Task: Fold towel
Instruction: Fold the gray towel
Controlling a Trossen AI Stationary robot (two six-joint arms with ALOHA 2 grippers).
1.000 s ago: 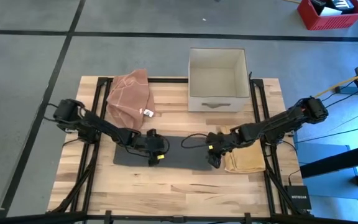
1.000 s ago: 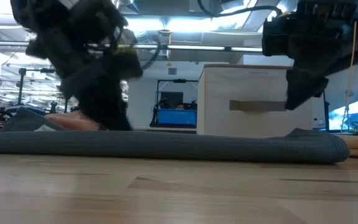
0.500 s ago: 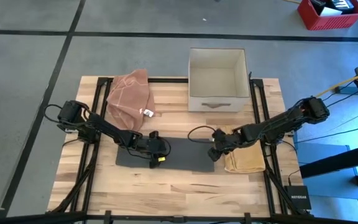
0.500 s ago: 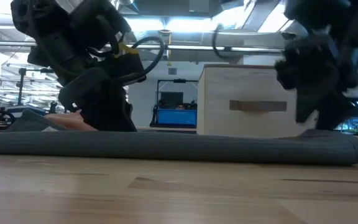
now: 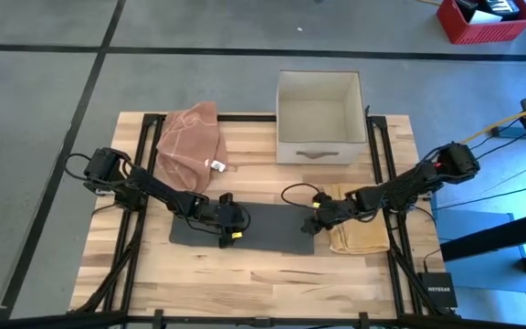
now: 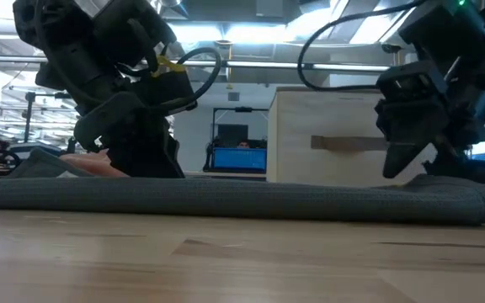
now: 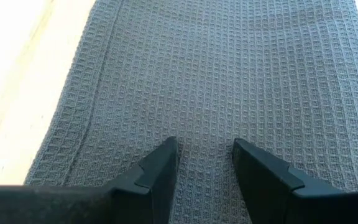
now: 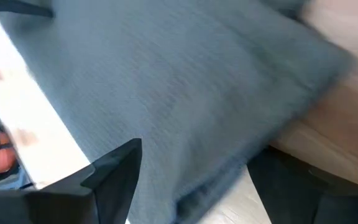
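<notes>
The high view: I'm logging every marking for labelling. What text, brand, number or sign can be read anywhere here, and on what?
"NETGEAR": on the small black box on the floor beside the table's right edge.
White tag on the pink cloth: too small to read.
Screen behind the table in the low view: blurred, unreadable.

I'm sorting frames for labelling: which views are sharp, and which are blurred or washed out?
Left wrist view: the gray towel shows a crisp weave. Right wrist view: motion-smeared, with a blown-out white patch along one side. Low view: the arms are dark silhouettes against bright ceiling lights. High view: evenly lit and clear.
</notes>
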